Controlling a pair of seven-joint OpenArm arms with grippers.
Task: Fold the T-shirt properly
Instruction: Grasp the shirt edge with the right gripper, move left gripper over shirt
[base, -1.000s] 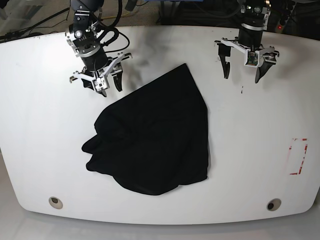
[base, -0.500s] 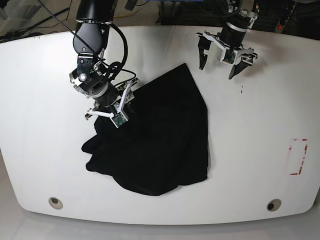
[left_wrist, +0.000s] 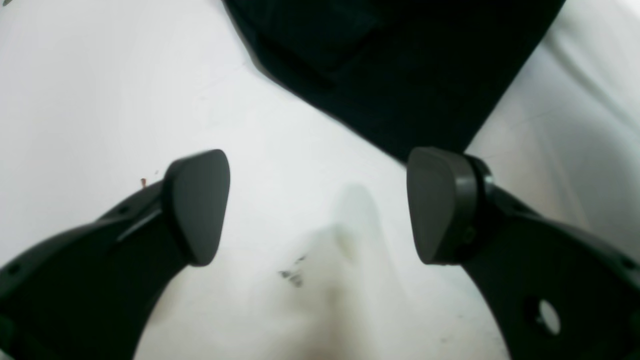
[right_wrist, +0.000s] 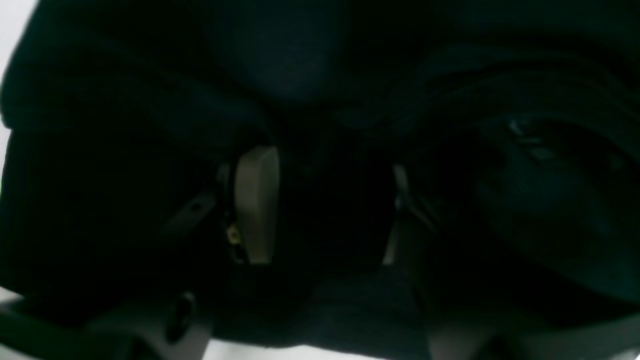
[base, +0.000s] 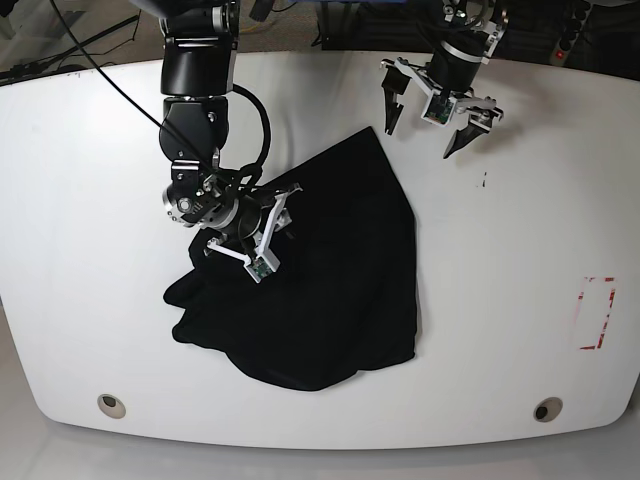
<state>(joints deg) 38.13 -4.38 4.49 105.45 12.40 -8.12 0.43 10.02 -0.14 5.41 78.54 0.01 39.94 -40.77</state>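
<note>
I see the large black soft cloth T-shirt (base: 320, 280) lying crumpled in the middle of the white tabletop (base: 80, 200), one corner pointing toward the far edge. My right gripper (base: 262, 238) is down on the shirt's upper left part; in its wrist view the jaws stand partly apart with dark cloth filling the gap between the pale pads (right_wrist: 257, 202), but I cannot tell whether they grip it. My left gripper (base: 433, 122) hovers above bare tabletop just beyond the shirt's far corner, jaws spread wide and holding nothing; the corner lies ahead of the black fingertips (left_wrist: 197, 205), close beside the right one.
</note>
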